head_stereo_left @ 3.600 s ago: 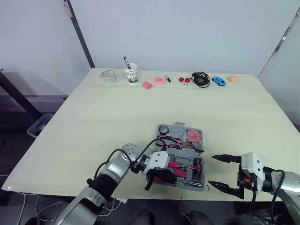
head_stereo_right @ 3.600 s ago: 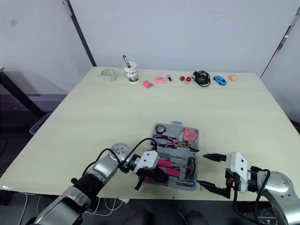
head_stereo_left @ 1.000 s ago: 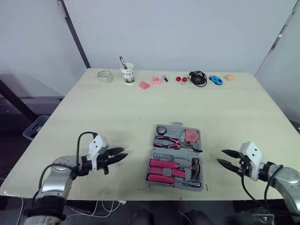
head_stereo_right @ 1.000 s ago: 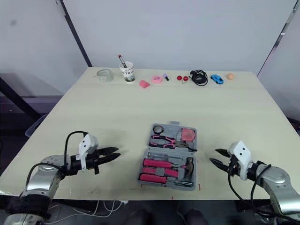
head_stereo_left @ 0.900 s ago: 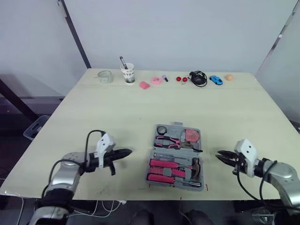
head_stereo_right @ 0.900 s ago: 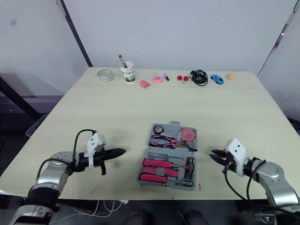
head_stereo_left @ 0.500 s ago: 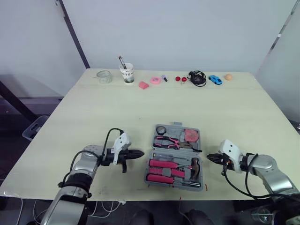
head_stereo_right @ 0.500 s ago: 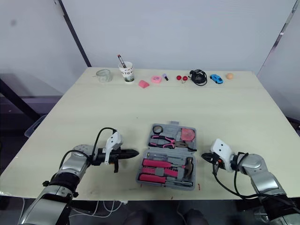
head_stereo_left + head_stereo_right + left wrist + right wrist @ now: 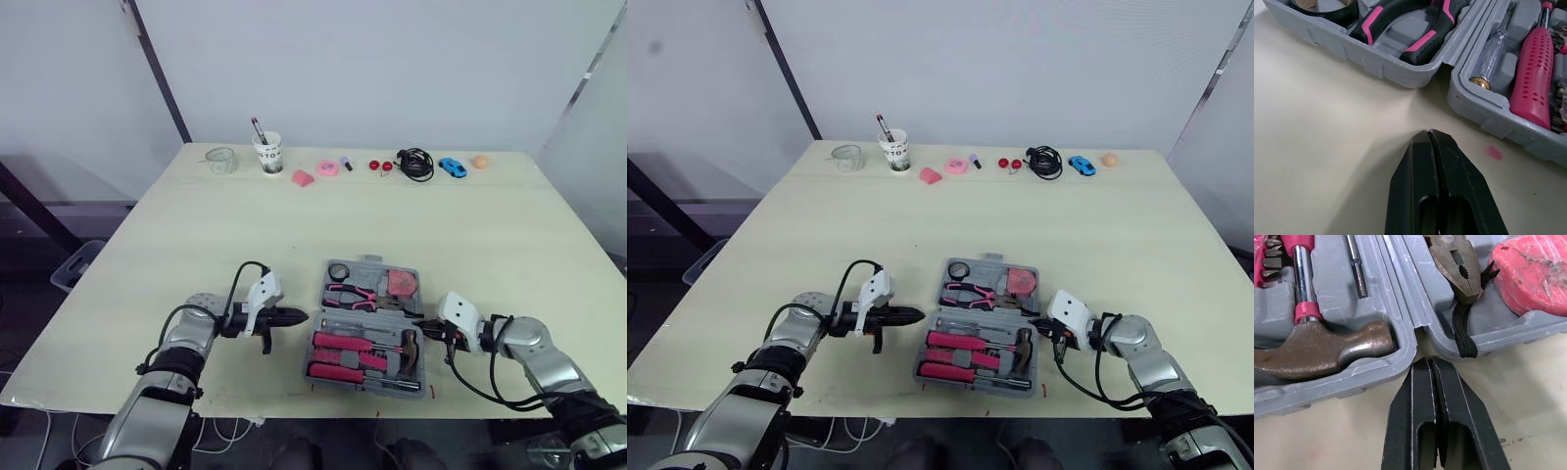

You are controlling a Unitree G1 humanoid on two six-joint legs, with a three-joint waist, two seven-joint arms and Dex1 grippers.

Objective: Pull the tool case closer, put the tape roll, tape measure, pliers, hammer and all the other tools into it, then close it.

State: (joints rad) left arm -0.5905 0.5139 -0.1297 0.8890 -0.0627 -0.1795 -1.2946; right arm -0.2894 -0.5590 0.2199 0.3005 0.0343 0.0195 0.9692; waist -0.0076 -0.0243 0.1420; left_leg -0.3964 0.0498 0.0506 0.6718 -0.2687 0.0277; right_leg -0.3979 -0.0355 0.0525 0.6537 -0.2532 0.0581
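Bench (image 9: 245, 225) of pale wood carries the open grey tool case (image 9: 373, 264) near its front edge. Left pincer (image 9: 299, 316) lies low over the bench, clenched on nothing, its tip just short of the case's left side at the hinge. Right pincer (image 9: 421, 330), likewise clenched and empty, points at the hinge from the right side. Inside the case sit the hammer (image 9: 1322, 350), pink-handled pliers (image 9: 355, 294), red tape measure (image 9: 402, 284) and tape roll (image 9: 340, 271).
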